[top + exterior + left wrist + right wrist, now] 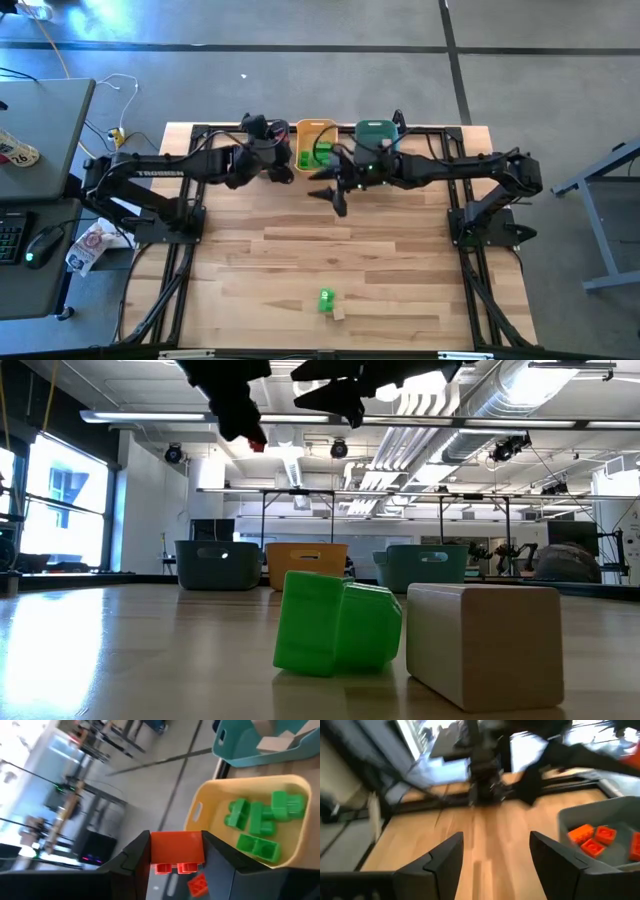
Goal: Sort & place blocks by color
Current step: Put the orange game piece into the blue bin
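Near edge: a green block (326, 299) and a tan block (339, 314) lie touching on the table (400, 260).
Right gripper (327, 194): above mid-table, fingers spread, nothing between them.
Left gripper (283, 170): at the far bins, pinching a red-orange block (176, 851).
Yellow bin (313, 128): several green blocks (260, 822).
Teal bin (377, 129): what look like tan pieces.
Blue-grey bin (615, 815): red-orange blocks (592, 839).

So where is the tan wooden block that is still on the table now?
In the high view the tan block lies near the table's front edge, about midway across, touching the loose green block just behind it.
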